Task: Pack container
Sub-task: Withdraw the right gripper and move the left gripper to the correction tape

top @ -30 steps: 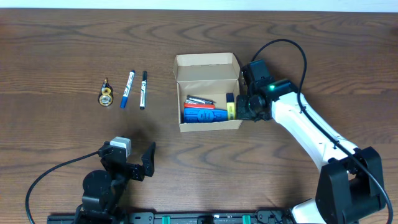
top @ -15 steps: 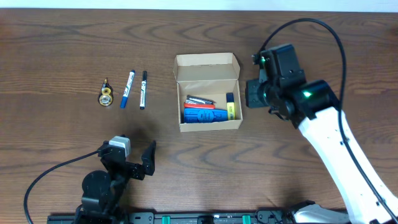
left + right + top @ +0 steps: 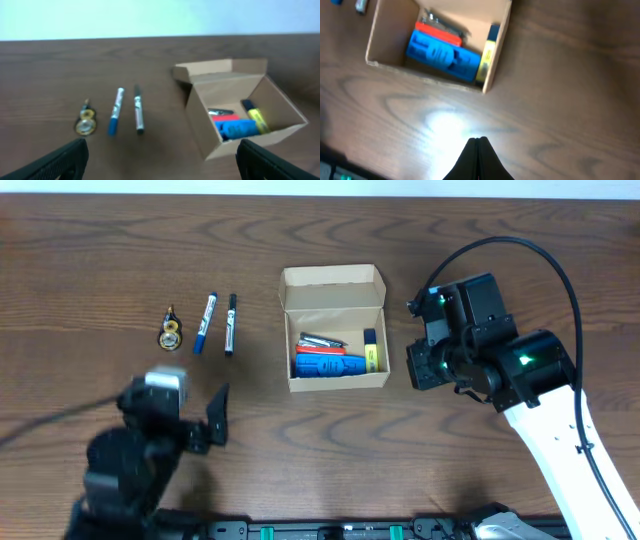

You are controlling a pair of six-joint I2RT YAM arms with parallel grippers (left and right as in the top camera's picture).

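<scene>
One plain tan cardboard container (image 3: 335,307) sits open, flap lid (image 3: 332,277) on its far side; left gripper (image 3: 160,167) spread wide, right gripper (image 3: 477,144) clenched empty.

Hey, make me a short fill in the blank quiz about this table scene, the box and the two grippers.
The container has its lid flap ___. The highlighter inside the container is ___. The right gripper is ___ and holds nothing. The left gripper has its jaws ___.
Missing words: open; yellow; shut; open.
</scene>
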